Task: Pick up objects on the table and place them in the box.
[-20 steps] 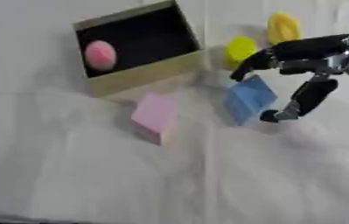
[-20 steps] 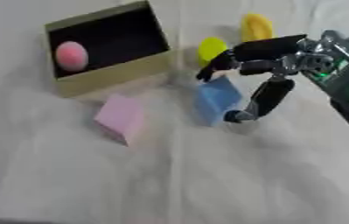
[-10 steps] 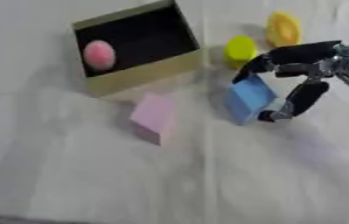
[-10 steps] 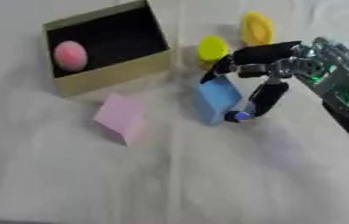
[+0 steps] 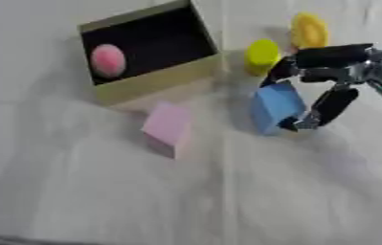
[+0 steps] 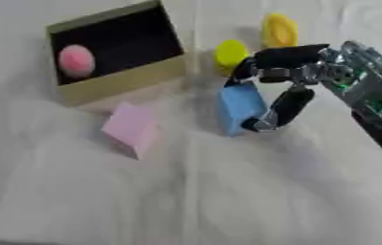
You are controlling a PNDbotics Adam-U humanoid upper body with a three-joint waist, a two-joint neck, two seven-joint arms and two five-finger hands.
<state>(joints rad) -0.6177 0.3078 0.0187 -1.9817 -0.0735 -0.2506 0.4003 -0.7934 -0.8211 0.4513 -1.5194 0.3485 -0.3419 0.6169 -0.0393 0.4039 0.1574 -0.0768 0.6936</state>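
An open tan box [image 5: 156, 84] with a dark inside stands at the upper left, and a pink ball [image 5: 107, 61] lies in it. A pink block [image 5: 167, 127] sits on the white cloth just in front of the box. A blue block [image 5: 272, 106] stands right of centre. My right hand [image 5: 341, 69] reaches in from the right and is curled round the blue block, fingers over its far top edge and thumb against its near right corner. Two yellow things lie behind it: a round one [image 5: 262, 54] and a flatter one [image 5: 308, 30]. My left hand shows in neither view.
A white, slightly wrinkled cloth [image 5: 185, 191] covers the table. The yellow things lie close behind my right hand's fingers, and the box's right wall is a short way left of them.
My right hand has stayed at the blue block, and its thumb has drawn in against the block's near side. The other things stay where they were.
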